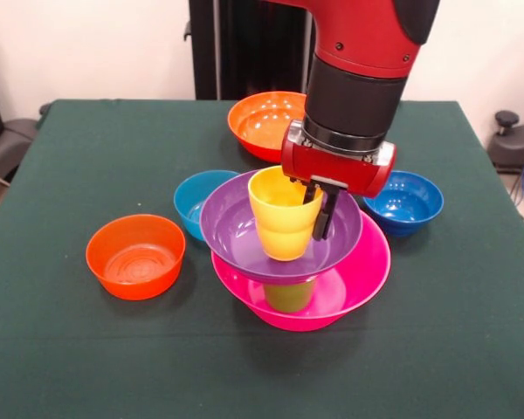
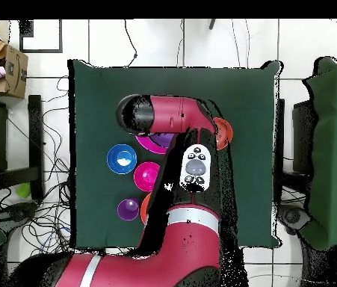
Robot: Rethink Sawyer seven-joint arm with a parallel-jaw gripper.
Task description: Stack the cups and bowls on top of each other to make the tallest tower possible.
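Observation:
The tower stands mid-table: a big pink bowl holds a lime green cup, with the big purple bowl resting on that cup. A yellow cup sits upright in the purple bowl, tilted slightly. My gripper comes down from above at the cup's right rim. Its dark fingers stand close together, pinching the cup's wall. In the overhead view the arm hides most of the tower; only pink and purple edges show.
A small orange bowl stands left of the tower, a light blue bowl behind-left, a dark blue bowl to the right and a big orange bowl behind. The overhead view also shows a small purple round thing near the robot's base.

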